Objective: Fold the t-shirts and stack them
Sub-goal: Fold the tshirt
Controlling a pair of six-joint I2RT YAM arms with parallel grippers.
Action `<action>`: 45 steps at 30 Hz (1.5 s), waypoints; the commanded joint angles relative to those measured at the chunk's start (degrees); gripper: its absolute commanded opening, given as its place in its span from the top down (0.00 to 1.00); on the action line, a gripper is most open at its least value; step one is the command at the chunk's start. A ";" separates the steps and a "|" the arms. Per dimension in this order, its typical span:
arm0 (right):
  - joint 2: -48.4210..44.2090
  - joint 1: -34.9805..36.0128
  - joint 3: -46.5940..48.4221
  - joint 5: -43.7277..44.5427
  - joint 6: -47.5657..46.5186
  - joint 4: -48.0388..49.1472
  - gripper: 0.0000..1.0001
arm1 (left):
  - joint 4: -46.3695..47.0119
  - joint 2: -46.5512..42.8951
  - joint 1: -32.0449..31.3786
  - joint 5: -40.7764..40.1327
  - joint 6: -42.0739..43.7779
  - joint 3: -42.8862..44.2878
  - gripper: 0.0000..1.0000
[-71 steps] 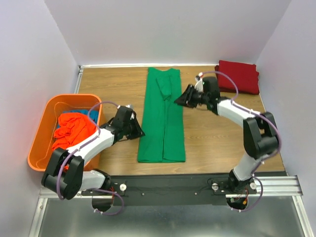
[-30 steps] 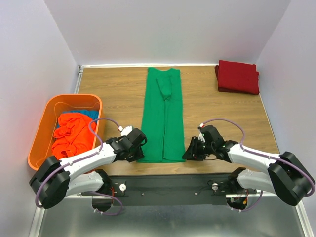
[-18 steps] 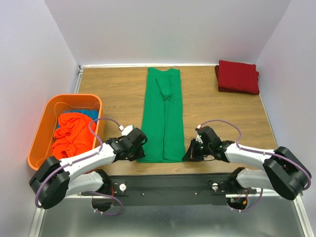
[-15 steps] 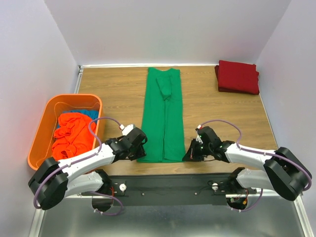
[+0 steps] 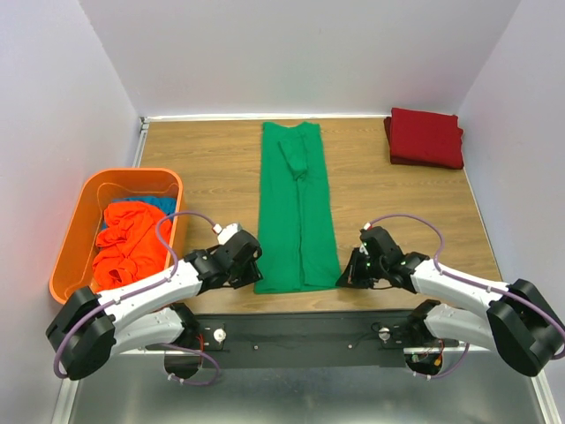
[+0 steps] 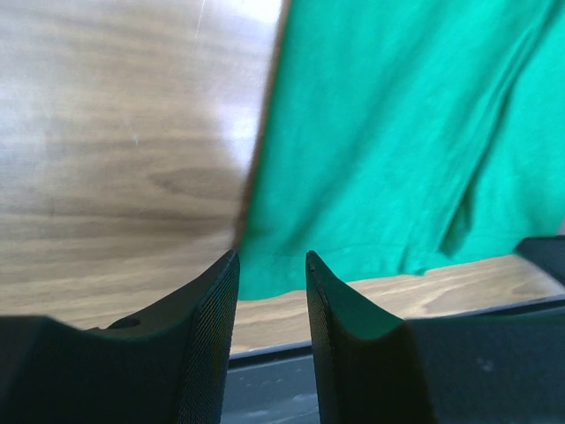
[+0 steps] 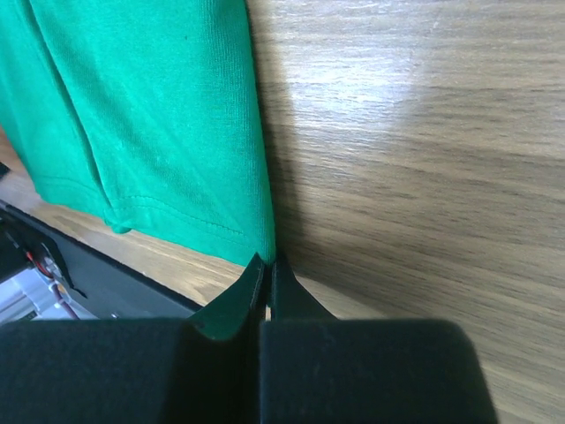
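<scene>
1 dark red t-shirt (image 5: 426, 137) sits folded far right. The green t-shirt (image 5: 296, 212) lies mid-table as a long strip. My right gripper (image 7: 267, 265) pinches its near hem corner, and my left gripper (image 6: 271, 265) straddles the other, fingers narrowly apart. The orange-red t-shirt (image 5: 132, 237) and blue t-shirt (image 5: 155, 205) wait in the orange bin (image 5: 132, 174).

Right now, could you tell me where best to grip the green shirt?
I'd take the shirt by its two near hem corners, coming in low from the near edge. It lies flat as a narrow strip stretching to the far edge, so that hem is the closest free end. The left tool is open at one corner; the right tool pinches the other.
</scene>
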 commanded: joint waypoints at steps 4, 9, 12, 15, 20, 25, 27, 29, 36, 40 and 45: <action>0.72 -0.43 1.83 2.84 -1.68 -5.39 0.95 | 1.19 -0.34 -2.11 3.22 -2.69 -4.07 0.57; 1.86 -0.43 2.62 2.23 -2.03 -5.30 0.95 | 3.12 0.28 -2.46 3.40 -3.04 -4.95 0.57; 1.69 -0.43 2.79 2.05 -2.12 -5.31 0.95 | 6.63 0.46 -2.55 4.71 -2.87 -5.74 0.57; 1.60 -0.43 3.23 1.35 -2.12 -5.30 0.95 | 7.96 0.80 -2.55 5.42 -2.96 -6.18 0.64; 1.86 -0.43 4.73 0.03 -2.12 -5.39 0.95 | 7.35 0.81 -2.55 5.51 -2.26 -5.13 0.79; 1.86 -0.43 7.71 -0.59 -2.38 -5.48 0.95 | 5.85 -0.24 -2.55 2.87 -0.07 -0.83 0.90; 2.30 -0.34 9.20 -0.50 -2.73 -5.48 0.95 | 6.64 0.02 -2.55 1.73 0.56 0.31 0.94; 4.14 -0.52 12.01 0.03 -3.26 -5.48 0.95 | 8.48 1.24 -1.94 1.46 1.61 2.25 0.98; 14.51 -1.48 24.21 2.83 -6.07 -5.31 0.95 | 11.56 12.31 4.37 1.02 12.32 13.75 1.00; 22.50 -5.17 32.92 2.84 -8.53 -4.78 0.95 | 16.64 18.46 9.74 4.36 15.58 18.59 1.00; 33.65 -8.95 42.33 2.32 -9.33 -3.46 0.95 | 18.95 25.14 14.40 4.89 17.34 24.56 1.00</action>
